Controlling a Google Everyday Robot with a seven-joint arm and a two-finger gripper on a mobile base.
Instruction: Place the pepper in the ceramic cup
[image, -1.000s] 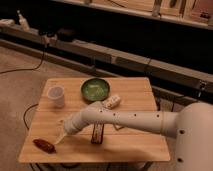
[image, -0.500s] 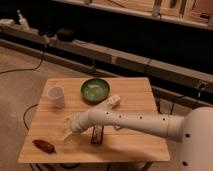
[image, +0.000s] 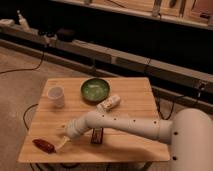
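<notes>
at the near left corner of the wooden counter (image: 135, 97), i see the pepper (image: 43, 145) lying flat on the wood, dark red, its length running roughly along the front edge. the fingers (image: 62, 144) point down toward the board just to the right of it, close beside the pepper's end; whether they touch it i cannot tell. they stand spread apart, gripping nothing. the pale arm (image: 125, 127) reaches in from the right, low over the counter, passing just beside a dark bar (image: 97, 135) that lies near the front edge. the ceramic cup (image: 56, 96) stands upright toward the far left, well apart from the pepper. a green bowl (image: 95, 90) sits at the far middle, and a white bottle (image: 109, 103) lies on its side just beside it, to the right and a little nearer me.
</notes>
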